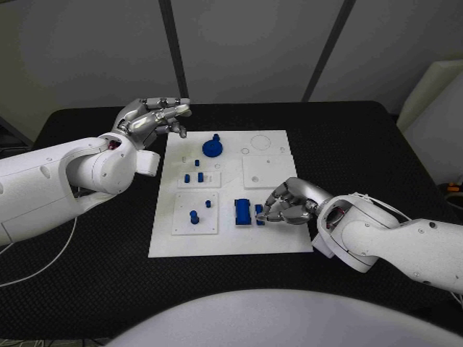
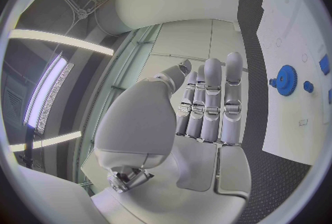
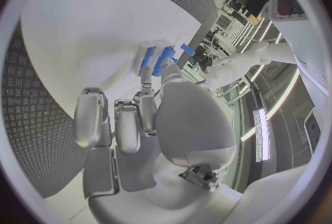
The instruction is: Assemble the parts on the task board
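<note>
Two silver hands worked at a white board on a black counter.

The matte black counter (image 1: 85, 289) carried the flat white rectangular task board (image 1: 273, 235). The left hand (image 1: 153, 116) hung beyond the board's far left corner, its metallic fingers (image 2: 211, 102) straight, close together and holding nothing. The right hand (image 1: 289, 202) hovered over the board's near right part, fingers curled by a blue block (image 1: 241, 211); whether it gripped anything I could not tell. A round, toothed blue gear (image 1: 213, 147) stood farther back, with small blue pegs (image 1: 195, 177) between.
</note>
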`<state>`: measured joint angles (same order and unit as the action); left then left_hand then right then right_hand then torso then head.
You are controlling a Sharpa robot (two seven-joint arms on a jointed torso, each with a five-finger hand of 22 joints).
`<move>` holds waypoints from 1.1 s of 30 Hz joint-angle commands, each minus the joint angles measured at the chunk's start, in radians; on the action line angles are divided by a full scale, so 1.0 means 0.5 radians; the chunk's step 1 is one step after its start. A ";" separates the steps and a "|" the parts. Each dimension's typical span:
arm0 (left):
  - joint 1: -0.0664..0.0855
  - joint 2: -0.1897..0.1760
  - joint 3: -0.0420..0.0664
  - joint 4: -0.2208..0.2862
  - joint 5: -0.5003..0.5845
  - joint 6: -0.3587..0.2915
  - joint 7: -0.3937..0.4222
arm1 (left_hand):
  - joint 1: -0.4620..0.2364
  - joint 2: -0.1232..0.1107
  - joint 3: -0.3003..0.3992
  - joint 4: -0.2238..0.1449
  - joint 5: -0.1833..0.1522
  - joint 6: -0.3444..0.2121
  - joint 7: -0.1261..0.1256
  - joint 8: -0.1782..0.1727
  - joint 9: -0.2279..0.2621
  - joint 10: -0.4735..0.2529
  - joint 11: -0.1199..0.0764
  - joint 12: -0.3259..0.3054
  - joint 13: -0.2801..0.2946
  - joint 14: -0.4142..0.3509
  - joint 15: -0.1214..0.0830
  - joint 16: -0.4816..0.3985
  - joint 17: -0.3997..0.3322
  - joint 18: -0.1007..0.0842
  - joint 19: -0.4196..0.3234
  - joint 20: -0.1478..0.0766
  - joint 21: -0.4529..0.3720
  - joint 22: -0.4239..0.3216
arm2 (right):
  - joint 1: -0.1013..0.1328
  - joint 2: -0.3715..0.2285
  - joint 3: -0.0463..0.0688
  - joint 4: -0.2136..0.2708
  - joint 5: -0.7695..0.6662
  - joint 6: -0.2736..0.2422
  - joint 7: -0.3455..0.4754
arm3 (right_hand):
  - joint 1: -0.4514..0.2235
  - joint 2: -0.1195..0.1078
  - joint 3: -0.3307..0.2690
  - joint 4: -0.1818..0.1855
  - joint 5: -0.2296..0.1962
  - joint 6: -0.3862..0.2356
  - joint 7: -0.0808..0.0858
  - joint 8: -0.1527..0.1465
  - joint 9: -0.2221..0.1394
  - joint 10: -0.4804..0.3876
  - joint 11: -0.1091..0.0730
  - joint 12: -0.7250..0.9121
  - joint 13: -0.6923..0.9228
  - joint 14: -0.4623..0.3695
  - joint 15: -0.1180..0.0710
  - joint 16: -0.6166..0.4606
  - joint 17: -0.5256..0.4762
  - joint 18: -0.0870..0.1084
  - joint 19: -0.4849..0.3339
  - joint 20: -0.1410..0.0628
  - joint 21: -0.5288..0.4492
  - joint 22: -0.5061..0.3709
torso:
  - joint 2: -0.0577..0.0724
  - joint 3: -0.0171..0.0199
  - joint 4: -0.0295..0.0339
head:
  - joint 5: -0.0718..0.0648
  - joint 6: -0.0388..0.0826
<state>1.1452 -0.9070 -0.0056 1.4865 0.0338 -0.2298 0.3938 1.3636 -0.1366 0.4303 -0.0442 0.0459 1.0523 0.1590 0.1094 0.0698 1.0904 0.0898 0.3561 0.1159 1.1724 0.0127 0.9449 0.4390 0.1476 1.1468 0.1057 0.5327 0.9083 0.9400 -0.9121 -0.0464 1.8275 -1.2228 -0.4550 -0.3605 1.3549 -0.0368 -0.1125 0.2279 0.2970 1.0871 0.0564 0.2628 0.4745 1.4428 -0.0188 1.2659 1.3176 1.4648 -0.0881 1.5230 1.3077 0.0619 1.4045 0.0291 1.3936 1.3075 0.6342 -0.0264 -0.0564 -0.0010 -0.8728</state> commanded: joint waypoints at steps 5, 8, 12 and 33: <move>-0.014 0.014 0.000 -0.023 0.041 0.049 0.030 | -0.010 0.007 -0.024 0.005 0.006 -0.011 0.003 -0.002 -0.003 -0.020 0.002 0.017 0.002 -0.024 0.002 0.007 -0.008 0.067 0.008 0.011 -0.018 -0.007 | 0.076 0.018 0.002 -0.221 1.158 0.008 0.888 | 0.083 0.027 0.026 -0.033 0.062 -0.123 0.064 -0.091 -0.040 -0.219 0.055 -0.365 -0.241 0.101 0.061 -0.149 0.055 0.068 -0.215 0.043 -0.234 -0.219 | -0.055 -0.0229 -0.015 | -0.005 0.039; -0.024 0.024 0.000 -0.046 0.045 0.036 0.040 | -0.015 0.003 -0.032 0.008 0.006 -0.011 0.002 0.000 -0.002 -0.026 0.003 0.024 0.002 -0.068 0.007 -0.011 -0.021 0.065 -0.020 0.016 -0.040 -0.017 | 0.132 0.054 0.002 -0.364 1.457 0.019 1.058 | 0.170 0.045 0.056 -0.069 0.040 -0.162 0.091 -0.135 -0.066 -0.534 0.078 -0.922 -0.670 -0.034 0.081 -0.447 -0.374 0.157 -0.509 0.065 -0.588 -0.609 | -0.078 -0.0316 -0.021 | -0.003 0.074; -0.038 0.052 0.000 -0.105 0.056 -0.011 0.068 | -0.011 0.004 -0.031 0.010 0.009 -0.012 0.012 0.004 -0.002 -0.045 0.020 0.026 -0.008 -0.239 0.032 -0.148 -0.103 0.056 -0.167 0.037 -0.140 -0.060 | 0.203 0.144 0.003 -0.598 1.751 0.030 1.247 | 0.311 0.070 0.142 -0.093 -0.011 -0.208 0.142 -0.207 -0.134 -0.797 0.132 -1.420 -1.078 -0.410 0.135 -1.257 -1.272 0.234 -0.900 0.112 -1.129 -1.104 | -0.097 -0.0344 -0.027 | -0.006 0.131; -0.087 0.328 -0.001 -0.571 0.168 -0.190 0.157 | -0.909 0.067 -0.250 0.088 -0.092 -0.734 -0.080 -0.219 -0.140 -0.804 0.049 -0.481 -0.232 -1.190 0.192 -1.519 -0.878 -0.047 -1.425 0.166 -1.065 -1.056 | 0.270 0.587 0.051 -1.389 1.986 0.107 1.479 | -0.624 0.074 0.511 -0.187 -0.270 -0.795 0.144 -0.526 -0.729 -1.334 0.225 -2.532 -2.635 -1.432 0.332 -2.894 -2.410 0.116 -1.670 0.254 -2.384 -2.087 | -0.142 -0.0161 -0.027 | 0.031 0.382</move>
<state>1.0996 -0.7406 -0.0065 1.1967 0.1212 -0.3244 0.4718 1.2366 -0.1411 0.4150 0.0005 0.0371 0.9329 0.1622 0.0533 0.0489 0.9379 0.1558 0.1566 0.0457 0.7857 0.1476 0.2509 0.0655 0.1770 0.5912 0.2576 0.0444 0.5167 1.0747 -0.6162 -0.0212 1.1282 -0.2300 -0.3967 0.3797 1.4155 -0.0590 0.1941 0.1818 0.2198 0.9378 0.1748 0.0483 0.1488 1.0541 0.1277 0.0536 0.0498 1.0177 0.1064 0.1010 0.1383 0.1712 0.7741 0.2130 0.2723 0.3579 0.5635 -0.0349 -0.0713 0.0155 -0.6819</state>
